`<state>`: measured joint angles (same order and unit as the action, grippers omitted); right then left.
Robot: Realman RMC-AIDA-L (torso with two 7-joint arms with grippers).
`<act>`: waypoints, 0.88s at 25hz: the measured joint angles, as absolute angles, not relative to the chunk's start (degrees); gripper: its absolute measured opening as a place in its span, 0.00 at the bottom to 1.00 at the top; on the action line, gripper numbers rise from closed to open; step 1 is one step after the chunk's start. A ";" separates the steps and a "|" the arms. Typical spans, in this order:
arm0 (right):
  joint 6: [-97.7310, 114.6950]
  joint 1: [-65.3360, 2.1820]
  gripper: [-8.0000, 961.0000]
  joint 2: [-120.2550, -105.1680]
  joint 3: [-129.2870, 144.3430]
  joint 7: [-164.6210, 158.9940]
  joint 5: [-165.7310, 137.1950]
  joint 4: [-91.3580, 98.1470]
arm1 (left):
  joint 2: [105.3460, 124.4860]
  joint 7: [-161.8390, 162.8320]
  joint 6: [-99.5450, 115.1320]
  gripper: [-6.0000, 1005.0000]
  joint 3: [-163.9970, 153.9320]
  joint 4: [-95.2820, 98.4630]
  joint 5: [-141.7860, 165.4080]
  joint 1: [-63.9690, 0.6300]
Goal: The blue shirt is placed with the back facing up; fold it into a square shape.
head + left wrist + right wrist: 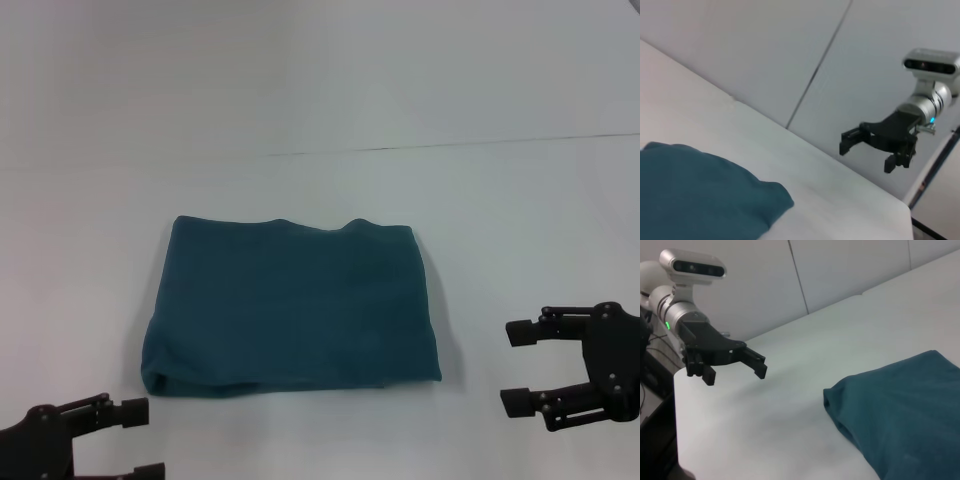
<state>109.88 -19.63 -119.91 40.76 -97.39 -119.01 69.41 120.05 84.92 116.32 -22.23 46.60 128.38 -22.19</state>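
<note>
The blue shirt (290,310) lies folded into a rectangle mid-bench (320,80), the left end effector (135,440) at 7 o'clock and right end effector (520,368) at 4 o'clock, both spread, empty.

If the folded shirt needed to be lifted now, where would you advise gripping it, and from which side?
I'd take the shirt by its two near corners, each open gripper coming from its own side: left gripper to the near-left corner, right gripper to the near-right. It lies flat as a thick, layered rectangle, and the near edge looks rounded, which likely gives the fingers something to pinch.
</note>
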 joint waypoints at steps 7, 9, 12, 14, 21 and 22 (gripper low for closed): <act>108.95 -19.55 0.96 -119.84 40.35 -95.43 -119.06 67.83 | 120.14 85.00 116.07 0.95 -22.51 46.51 129.07 -22.08; 108.50 -19.60 0.96 -119.87 40.47 -95.39 -119.08 67.58 | 120.19 85.01 116.01 0.95 -22.54 46.49 129.11 -22.10; 108.08 -19.73 0.96 -119.88 40.55 -95.37 -119.10 67.15 | 120.22 85.01 115.94 0.95 -22.51 46.49 129.12 -22.10; 107.92 -19.80 0.96 -119.89 40.45 -95.37 -119.10 67.07 | 120.23 85.01 115.92 0.95 -22.43 46.49 129.12 -22.09; 107.80 -19.90 0.96 -119.80 40.29 -95.36 -119.10 67.06 | 120.24 84.82 115.89 0.95 -22.56 46.49 129.11 -22.06; 107.79 -19.92 0.96 -119.80 40.28 -95.36 -119.10 67.06 | 120.24 84.79 115.89 0.95 -22.56 46.49 129.11 -22.06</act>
<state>107.79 -19.92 -119.80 40.28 -95.36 -119.10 67.06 120.24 84.79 115.89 -22.56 46.49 129.11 -22.06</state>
